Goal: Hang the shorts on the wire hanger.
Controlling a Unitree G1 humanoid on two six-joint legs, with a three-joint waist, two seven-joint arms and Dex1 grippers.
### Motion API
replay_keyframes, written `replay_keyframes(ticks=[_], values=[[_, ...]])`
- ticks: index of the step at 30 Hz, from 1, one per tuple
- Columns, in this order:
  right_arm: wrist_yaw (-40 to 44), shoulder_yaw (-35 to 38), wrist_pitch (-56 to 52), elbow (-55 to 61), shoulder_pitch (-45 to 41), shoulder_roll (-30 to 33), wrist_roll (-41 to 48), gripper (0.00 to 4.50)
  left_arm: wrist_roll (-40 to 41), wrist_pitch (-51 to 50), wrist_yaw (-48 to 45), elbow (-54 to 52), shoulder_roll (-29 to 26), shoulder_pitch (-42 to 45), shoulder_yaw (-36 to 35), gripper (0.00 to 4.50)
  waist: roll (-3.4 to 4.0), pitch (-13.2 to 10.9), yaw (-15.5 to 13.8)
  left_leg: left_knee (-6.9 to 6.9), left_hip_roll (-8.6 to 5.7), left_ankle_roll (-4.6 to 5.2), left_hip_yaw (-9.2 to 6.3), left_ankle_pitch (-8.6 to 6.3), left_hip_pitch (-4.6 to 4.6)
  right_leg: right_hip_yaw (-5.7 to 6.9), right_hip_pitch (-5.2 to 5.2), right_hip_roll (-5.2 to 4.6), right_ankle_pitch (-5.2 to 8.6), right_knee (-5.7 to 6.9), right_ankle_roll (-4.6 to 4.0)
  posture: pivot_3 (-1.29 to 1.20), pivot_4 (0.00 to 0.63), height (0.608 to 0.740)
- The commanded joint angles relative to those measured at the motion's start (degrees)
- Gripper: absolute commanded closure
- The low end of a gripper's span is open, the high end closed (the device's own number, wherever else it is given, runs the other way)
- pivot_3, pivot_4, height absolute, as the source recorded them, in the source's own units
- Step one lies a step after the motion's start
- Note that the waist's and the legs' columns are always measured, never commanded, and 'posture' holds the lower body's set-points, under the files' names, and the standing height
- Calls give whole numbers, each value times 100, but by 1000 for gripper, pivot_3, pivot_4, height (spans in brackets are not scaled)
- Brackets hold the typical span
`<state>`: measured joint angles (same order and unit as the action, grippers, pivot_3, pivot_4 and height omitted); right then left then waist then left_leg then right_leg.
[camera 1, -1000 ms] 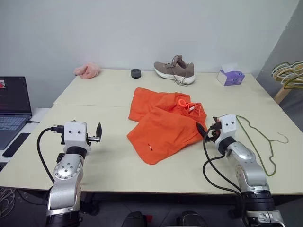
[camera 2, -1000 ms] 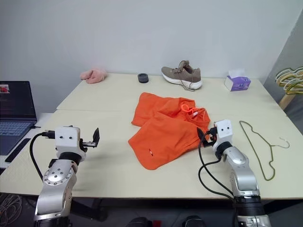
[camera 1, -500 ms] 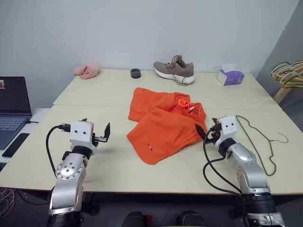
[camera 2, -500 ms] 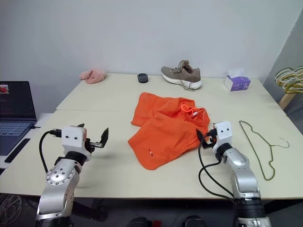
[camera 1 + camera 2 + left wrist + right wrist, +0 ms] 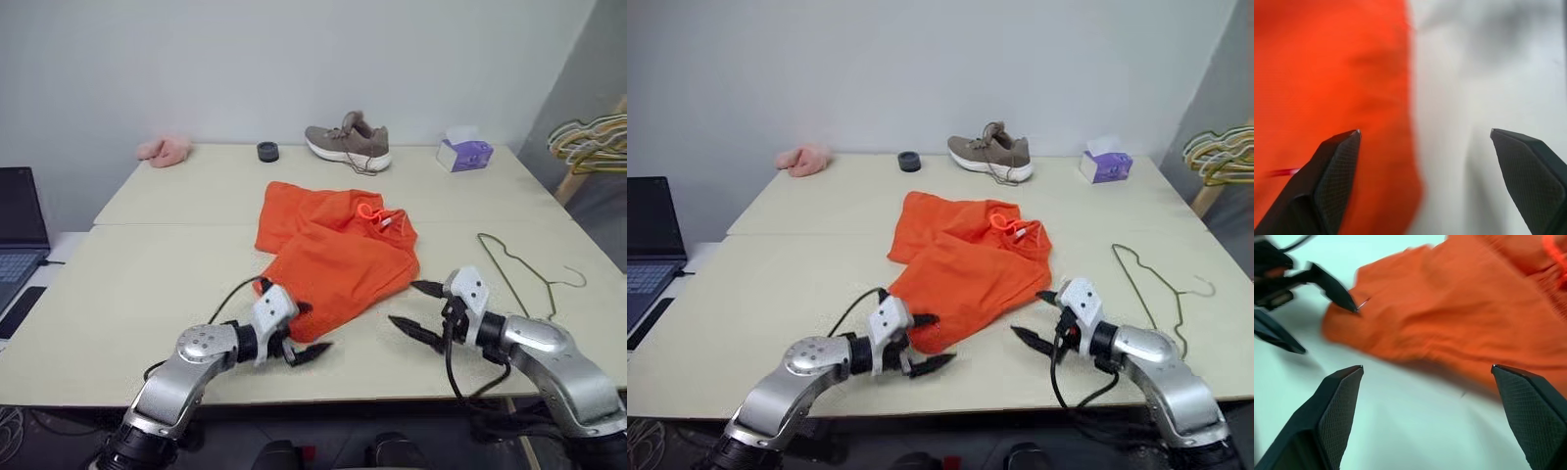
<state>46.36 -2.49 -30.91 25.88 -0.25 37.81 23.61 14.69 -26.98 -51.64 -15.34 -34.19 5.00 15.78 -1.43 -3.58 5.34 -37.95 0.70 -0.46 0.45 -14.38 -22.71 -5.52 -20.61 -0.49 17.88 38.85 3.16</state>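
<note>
— Lying crumpled in the middle of the desk [image 5: 147,284], the shorts [image 5: 333,250] reach from mid-desk down toward the near edge, their drawstring [image 5: 377,213] on the far right part of the fabric. Where are the grippers?

— Both sit close to the near edge. The left gripper [image 5: 304,333] is at the near corner of the shorts, pointing toward the right side of the desk, its two black fingers spread wide with nothing between them. One finger is over the orange hem; the other is over bare desk just beside it.

— Is it touching the cloth?

— I cannot tell from these views. The left wrist view has the edge of the shorts running between the spread fingers [image 5: 1334,181].

— And the other one?

— The right gripper [image 5: 416,311] is just off the shorts' right side, over bare desk, aimed toward the left gripper. Its fingers are also spread apart and empty. In the right wrist view the near corner of the shorts lies ahead of it, with the left gripper at that corner.

— The wire hanger?

— The wire hanger [image 5: 519,284] lies flat near the right edge of the desk, hook pointing toward that edge, apart from the shorts and beyond the right arm.

— Anything else?

— Along the far edge: a pink fluffy cloth [image 5: 165,149], a small dark round object [image 5: 267,151], a shoe [image 5: 348,145] and a tissue box [image 5: 463,152]. A laptop [image 5: 20,230] sits off the left edge, and a bunch of coloured hangers [image 5: 588,142] stands past the far right corner.
</note>
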Motion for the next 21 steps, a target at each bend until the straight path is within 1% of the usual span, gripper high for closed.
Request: replay_keyframes(ticks=[1,5,8,16,19,21], values=[[192,101,-151,349,8,206,202,33,-262,100,-178,232,-92,296,231,0,-5,-7,65,0,2,0,-1,0,2,-1,2,2,2,0,3,-153,42,740],[66,267,-117,396,141,287,138,33,-833,514,-43,904,-28,653,508,0,-5,-22,126,-1,1,0,-4,0,17,-2,14,4,7,0,8,-172,45,740],[32,320,-130,440,212,281,155,33,-878,574,-11,974,18,629,471,0,-3,-23,154,0,0,0,1,0,16,-8,14,1,7,-4,11,-180,46,740],[26,302,-97,469,233,292,123,33,-891,279,426,1011,59,490,170,0,-4,-25,227,-1,-1,0,-15,0,21,-9,28,-7,7,-7,14,-183,42,740],[56,278,-65,494,173,267,155,0,-855,117,511,980,27,408,63,594,-4,-24,271,-1,0,0,-18,0,39,-9,42,-29,7,-7,13,-179,36,740],[114,224,-31,518,96,272,158,0,-896,105,538,981,-28,341,19,1188,-3,-24,295,-1,-1,-1,-19,0,46,-8,41,-30,7,-7,13,-177,34,740]])
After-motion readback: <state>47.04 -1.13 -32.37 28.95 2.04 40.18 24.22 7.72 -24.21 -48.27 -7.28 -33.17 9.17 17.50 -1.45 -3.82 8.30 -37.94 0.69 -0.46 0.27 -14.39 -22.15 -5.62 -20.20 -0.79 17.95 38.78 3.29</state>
